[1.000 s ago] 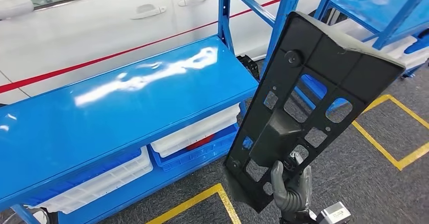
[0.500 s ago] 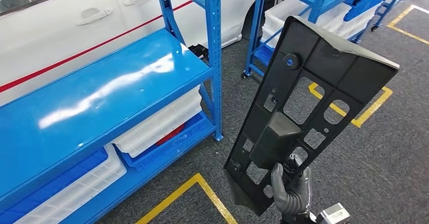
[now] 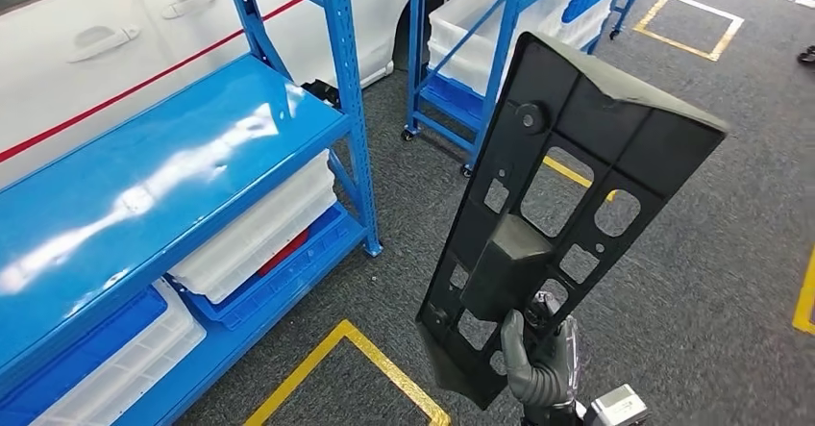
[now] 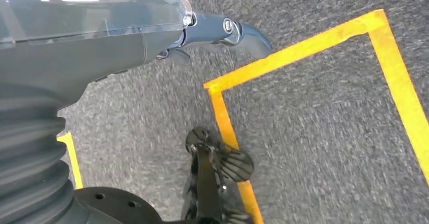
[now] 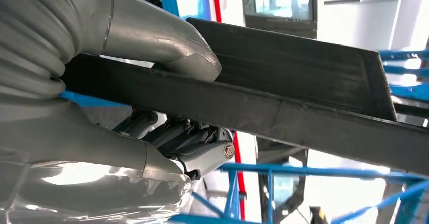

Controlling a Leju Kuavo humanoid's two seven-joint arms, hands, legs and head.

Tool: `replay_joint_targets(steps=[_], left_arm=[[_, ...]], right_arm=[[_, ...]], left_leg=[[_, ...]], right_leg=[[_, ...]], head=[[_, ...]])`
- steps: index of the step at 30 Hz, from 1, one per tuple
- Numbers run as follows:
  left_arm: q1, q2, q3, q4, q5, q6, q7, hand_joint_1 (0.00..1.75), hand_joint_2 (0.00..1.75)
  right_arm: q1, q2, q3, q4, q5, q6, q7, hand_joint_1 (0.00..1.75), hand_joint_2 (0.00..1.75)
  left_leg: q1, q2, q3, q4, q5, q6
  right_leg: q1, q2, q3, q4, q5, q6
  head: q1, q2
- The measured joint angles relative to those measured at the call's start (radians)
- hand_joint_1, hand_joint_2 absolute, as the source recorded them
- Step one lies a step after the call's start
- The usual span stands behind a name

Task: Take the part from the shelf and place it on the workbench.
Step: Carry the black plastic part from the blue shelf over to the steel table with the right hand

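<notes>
The part [image 3: 577,186] is a long flat black plastic panel with several cut-outs and a raised block near its lower end. It stands nearly upright in front of me over the grey floor. My right hand [image 3: 538,363] grips its lower end from below. In the right wrist view the thumb [image 5: 167,47] lies over the panel's edge [image 5: 303,107] and the darker fingers [image 5: 192,138] wrap under it. My left hand [image 4: 101,47] hangs over the floor and holds nothing, its dark fingers [image 4: 238,32] stretched out.
A blue shelf rack [image 3: 144,186] stands at the left with white bins [image 3: 259,224] on its lower level. A second blue rack [image 3: 481,22] with a white bin is further back. Behind them is a white car [image 3: 144,22]. Yellow tape [image 3: 346,349] marks the grey carpet.
The whole scene has slid to the left, so my view has turned right, away from the shelf. The part stays in my right hand in the same upright pose.
</notes>
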Motion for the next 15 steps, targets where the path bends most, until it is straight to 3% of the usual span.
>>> replay_joint_targets(steps=[1, 2, 3, 4, 6, 8, 10, 11, 12, 13, 15], left_arm=[[0.001, 0.000, 0.003, 0.000, 0.002, 0.000, -0.003, 0.00, 1.75], [0.001, 0.000, 0.005, 0.000, 0.002, -0.001, -0.006, 0.00, 1.75], [0.001, 0.000, 0.007, 0.000, 0.002, -0.001, -0.008, 0.00, 1.75], [0.000, 0.000, 0.008, 0.000, 0.003, -0.002, -0.010, 0.00, 1.75], [-0.002, 0.000, 0.010, 0.000, 0.003, -0.003, -0.012, 0.00, 1.75], [-0.003, -0.001, 0.012, -0.001, 0.009, -0.003, -0.016, 0.00, 1.75], [-0.006, -0.003, 0.019, -0.001, 0.017, -0.001, -0.017, 0.00, 1.75], [-0.007, -0.003, 0.022, -0.001, 0.019, 0.000, -0.016, 0.00, 1.75], [-0.007, -0.004, 0.025, -0.001, 0.020, 0.000, -0.015, 0.00, 1.75], [-0.006, -0.005, 0.027, -0.001, 0.021, 0.001, -0.013, 0.00, 1.75], [-0.002, -0.006, 0.032, -0.001, 0.023, 0.003, -0.009, 0.00, 1.75]], right_arm=[[-0.002, 0.000, 0.001, 0.003, 0.001, 0.003, 0.000, 1.75, 1.75], [-0.004, 0.000, 0.002, 0.006, 0.002, 0.006, 0.000, 1.75, 1.75], [-0.005, 0.001, 0.003, 0.008, 0.004, 0.010, 0.000, 1.75, 1.75], [-0.006, 0.001, 0.003, 0.010, 0.006, 0.015, 0.001, 1.75, 1.75], [-0.012, 0.005, 0.003, 0.011, 0.010, 0.020, 0.001, 1.75, 1.75], [-0.018, 0.011, 0.002, 0.011, 0.015, 0.028, 0.004, 1.75, 1.75], [-0.019, 0.020, 0.002, 0.011, 0.025, 0.041, 0.007, 1.75, 1.75], [-0.019, 0.025, 0.002, 0.011, 0.031, 0.048, 0.009, 1.75, 1.75], [-0.020, 0.031, 0.002, 0.012, 0.038, 0.053, 0.012, 1.75, 1.75], [-0.024, 0.037, 0.002, 0.014, 0.045, 0.057, 0.015, 1.75, 1.75], [-0.034, 0.050, 0.002, 0.020, 0.060, 0.061, 0.019, 1.75, 1.75]], left_leg=[[-0.001, 0.017, -0.011, 0.002, 0.007, 0.000], [-0.001, 0.033, -0.023, 0.005, 0.013, -0.002], [-0.001, 0.048, -0.035, 0.010, 0.018, -0.004], [0.000, 0.062, -0.047, 0.016, 0.022, -0.007], [-0.001, 0.087, -0.068, 0.035, 0.024, -0.016], [-0.003, 0.107, -0.078, 0.052, 0.023, -0.029], [-0.002, 0.127, -0.079, 0.057, 0.026, -0.042], [0.001, 0.123, -0.081, 0.062, 0.024, -0.050], [0.004, 0.104, -0.087, 0.075, 0.010, -0.058], [0.007, 0.075, -0.100, 0.106, -0.017, -0.064], [0.011, 0.015, -0.144, 0.220, -0.098, -0.069]], right_leg=[[-0.004, -0.009, -0.013, 0.061, -0.030, 0.006], [-0.009, -0.013, -0.015, 0.103, -0.036, 0.012], [-0.014, -0.017, -0.003, 0.114, -0.021, 0.018], [-0.019, -0.024, 0.027, 0.090, 0.005, 0.023], [-0.023, -0.064, 0.127, -0.036, 0.032, 0.030], [-0.016, -0.096, 0.188, -0.132, 0.018, 0.017], [-0.009, -0.085, 0.185, -0.148, 0.011, -0.008], [-0.008, -0.074, 0.180, -0.152, 0.016, -0.019], [-0.009, -0.064, 0.174, -0.154, 0.024, -0.029], [-0.010, -0.053, 0.166, -0.157, 0.033, -0.038], [-0.008, -0.031, 0.149, -0.158, 0.049, -0.050]], head=[[0.000, 0.000], [0.000, 0.000], [0.000, 0.000], [0.000, 0.000], [0.000, 0.000], [-0.001, 0.000], [-0.003, 0.000], [-0.002, 0.000], [-0.002, 0.000], [-0.003, 0.000], [-0.003, 0.000]])
